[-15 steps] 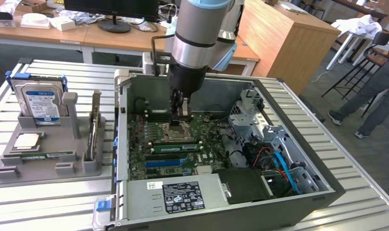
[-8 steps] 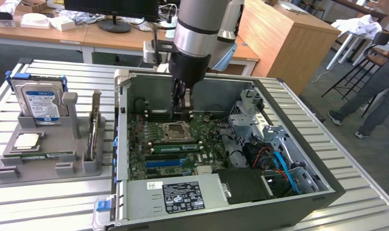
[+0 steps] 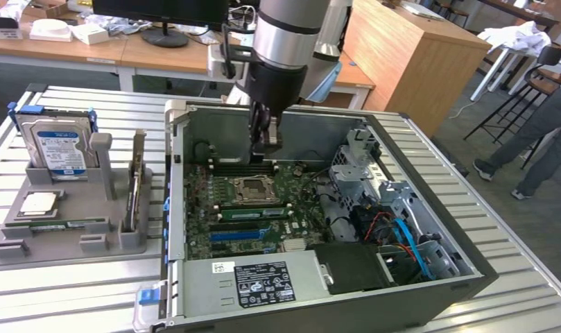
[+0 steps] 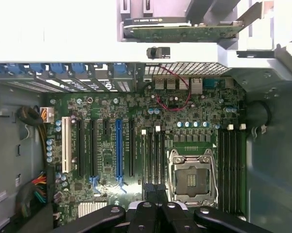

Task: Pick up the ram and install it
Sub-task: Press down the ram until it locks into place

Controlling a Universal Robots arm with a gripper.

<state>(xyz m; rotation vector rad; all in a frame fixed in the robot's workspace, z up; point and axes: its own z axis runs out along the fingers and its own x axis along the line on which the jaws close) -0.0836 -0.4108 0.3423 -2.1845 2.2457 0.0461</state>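
Closed end effector hangs inside the case above the motherboard; ram lies outside. A low drift could strike the CPU socket.

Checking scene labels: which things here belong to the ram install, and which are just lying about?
Job: ram, memory slots, open computer case, tool.
Lying about: hard drive, CPU chip, expansion card.
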